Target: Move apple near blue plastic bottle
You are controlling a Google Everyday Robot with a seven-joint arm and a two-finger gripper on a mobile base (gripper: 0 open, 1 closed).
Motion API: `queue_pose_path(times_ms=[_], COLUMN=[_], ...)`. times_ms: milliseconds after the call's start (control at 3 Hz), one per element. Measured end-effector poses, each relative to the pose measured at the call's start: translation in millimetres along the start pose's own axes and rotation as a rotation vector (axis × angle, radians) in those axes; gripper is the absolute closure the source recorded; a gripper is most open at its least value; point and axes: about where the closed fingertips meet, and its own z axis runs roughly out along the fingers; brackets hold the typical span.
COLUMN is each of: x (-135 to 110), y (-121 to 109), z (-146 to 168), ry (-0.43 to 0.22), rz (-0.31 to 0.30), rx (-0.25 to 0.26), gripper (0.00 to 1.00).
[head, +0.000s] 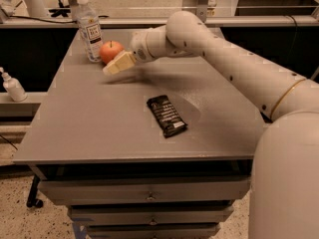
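Your arm (234,68) stretches across the counter (99,128) toward the bottle (89,29). The apple (111,50) sits just beside the bottle, likely placed already. Your claw (117,64) hangs near the bottle, at the apple's front; it is open and grips nothing.

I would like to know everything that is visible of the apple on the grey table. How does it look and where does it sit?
The apple is round and red-orange, with smooth skin that looks whole. It sits on the grey table, in the far left part, just right of the blue plastic bottle and shorter than it. The end effector is low in front of it, hiding its lower right edge; whether they touch cannot be told.
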Motion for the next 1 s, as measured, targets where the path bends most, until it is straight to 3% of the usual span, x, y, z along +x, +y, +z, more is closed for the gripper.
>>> queue_pose_path(times_ms=[333,1000], x=[0,20], y=[-10,-74], z=[-26,-109], ry=[-0.017,-0.143], rz=[0.007,0.070], rx=[-0.001,0.038], gripper=[0.00,0.00])
